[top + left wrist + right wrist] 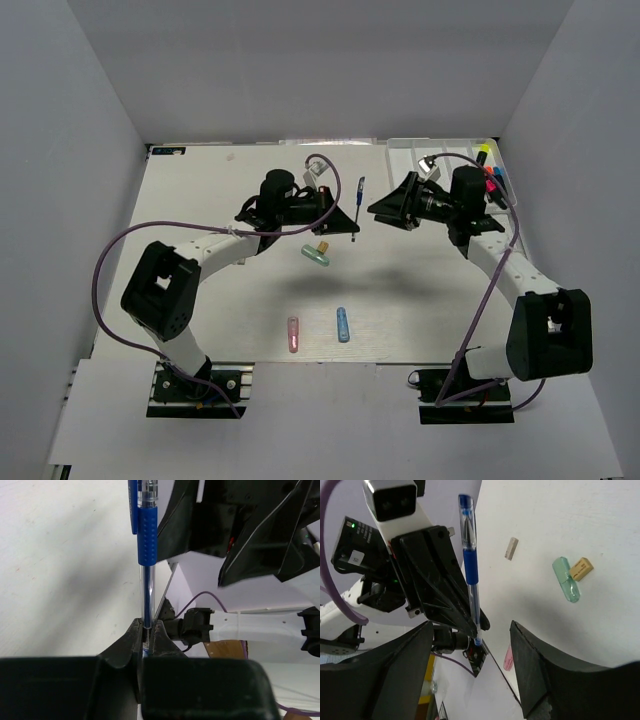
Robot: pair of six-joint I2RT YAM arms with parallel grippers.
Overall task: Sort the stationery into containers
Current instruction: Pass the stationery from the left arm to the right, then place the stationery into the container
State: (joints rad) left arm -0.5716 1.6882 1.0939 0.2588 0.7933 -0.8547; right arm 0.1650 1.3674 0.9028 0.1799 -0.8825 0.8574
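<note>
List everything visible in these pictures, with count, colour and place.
pen: one, blue, held by one end in the left gripper
green capsule: one, green, middle of the table, beside the tan bit
tan bit: one, tan, table middle
pink capsule: one, pink, table's near side
blue capsule: one, blue, right of the pink capsule
beige piece: one, beige, on the table
highlighters: several, black with coloured caps, in the tray
tray: one, white, far right corner
left gripper: one, black, shut on the pen
right gripper: one, black, open, facing the pen
</note>
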